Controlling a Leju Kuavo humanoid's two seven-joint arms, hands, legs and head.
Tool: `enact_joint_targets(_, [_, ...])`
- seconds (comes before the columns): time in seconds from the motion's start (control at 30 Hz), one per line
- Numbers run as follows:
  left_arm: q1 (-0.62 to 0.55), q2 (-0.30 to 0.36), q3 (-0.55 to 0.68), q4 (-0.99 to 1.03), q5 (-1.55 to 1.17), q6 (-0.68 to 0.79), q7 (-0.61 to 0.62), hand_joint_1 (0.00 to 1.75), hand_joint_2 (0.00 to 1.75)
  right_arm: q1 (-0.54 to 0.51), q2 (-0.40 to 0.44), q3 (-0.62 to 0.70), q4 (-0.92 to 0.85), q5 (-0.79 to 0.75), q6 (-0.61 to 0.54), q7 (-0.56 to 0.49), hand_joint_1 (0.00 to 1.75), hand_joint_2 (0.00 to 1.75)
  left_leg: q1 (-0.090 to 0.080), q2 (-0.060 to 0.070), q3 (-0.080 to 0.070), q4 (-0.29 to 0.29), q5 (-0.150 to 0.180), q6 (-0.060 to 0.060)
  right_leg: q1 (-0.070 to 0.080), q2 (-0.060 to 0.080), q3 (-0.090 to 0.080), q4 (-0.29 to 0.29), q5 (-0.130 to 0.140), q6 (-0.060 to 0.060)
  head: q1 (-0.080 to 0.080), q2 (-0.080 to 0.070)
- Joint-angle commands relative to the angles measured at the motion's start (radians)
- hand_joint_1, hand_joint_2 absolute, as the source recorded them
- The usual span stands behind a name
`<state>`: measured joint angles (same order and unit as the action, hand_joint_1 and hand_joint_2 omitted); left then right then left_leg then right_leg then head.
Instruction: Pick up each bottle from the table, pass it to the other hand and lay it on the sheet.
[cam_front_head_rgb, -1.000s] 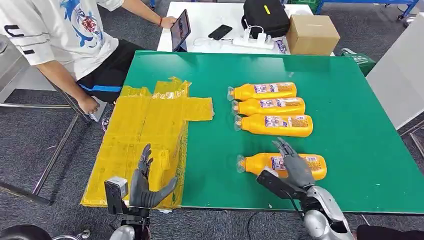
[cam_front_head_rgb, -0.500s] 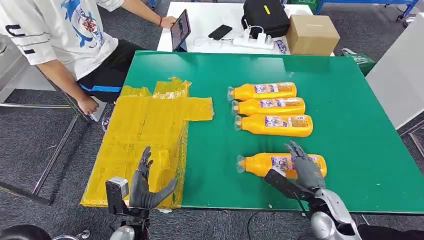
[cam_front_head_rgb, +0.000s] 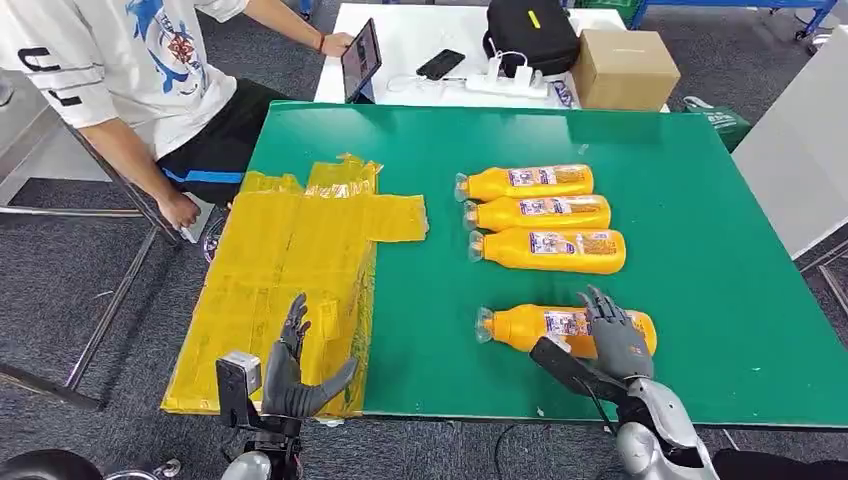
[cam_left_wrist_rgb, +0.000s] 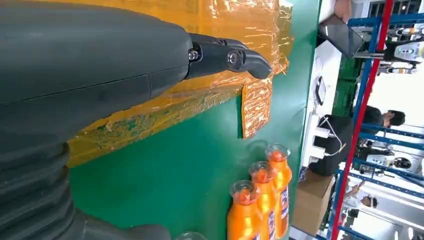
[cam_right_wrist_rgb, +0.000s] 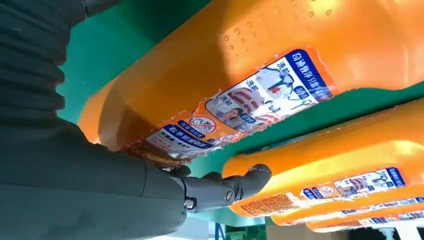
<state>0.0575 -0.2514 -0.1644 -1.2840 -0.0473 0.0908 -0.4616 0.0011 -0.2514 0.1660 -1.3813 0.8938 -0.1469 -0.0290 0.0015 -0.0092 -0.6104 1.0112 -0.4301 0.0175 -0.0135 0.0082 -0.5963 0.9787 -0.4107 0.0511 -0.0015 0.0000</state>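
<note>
A green worktop stands on grey carpet, with a white table behind it carrying a tablet, a phone, a black bag and a cardboard box. A seated person is at the far left corner. The crinkled yellow sheet covers the worktop's left side. Three orange bottles lie side by side past the middle; a fourth, the nearest bottle, lies apart toward the front edge. The right hand rests over that bottle's base end, fingers draped on it but not clearly gripping. The left hand hovers by the sheet's near edge, fingers spread, holding nothing.
</note>
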Motion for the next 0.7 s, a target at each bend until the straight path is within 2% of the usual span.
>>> enact_joint_targets(0.03, [-0.032, 0.008, -0.013, 0.063, 0.001, -0.001, 0.005, 0.00, 1.75, -0.023, 0.039, -0.024, 0.102, -0.011, 0.015, -0.001, 0.00, 1.75, 0.001, 0.001, 0.005, -0.001, -0.001, -0.001, 0.001, 0.000, 0.006, -0.002, -0.001, -0.002, 0.000, 0.000])
enact_joint_targets(0.7, [-0.041, 0.011, 0.003, 0.080, 0.005, 0.001, 0.004, 0.00, 1.75, 0.006, 0.017, -0.078, 0.044, -0.023, 0.007, 0.003, 0.00, 1.75, 0.001, -0.001, 0.006, -0.001, -0.001, -0.001, 0.001, -0.002, 0.006, -0.002, -0.001, -0.002, 0.000, 0.000])
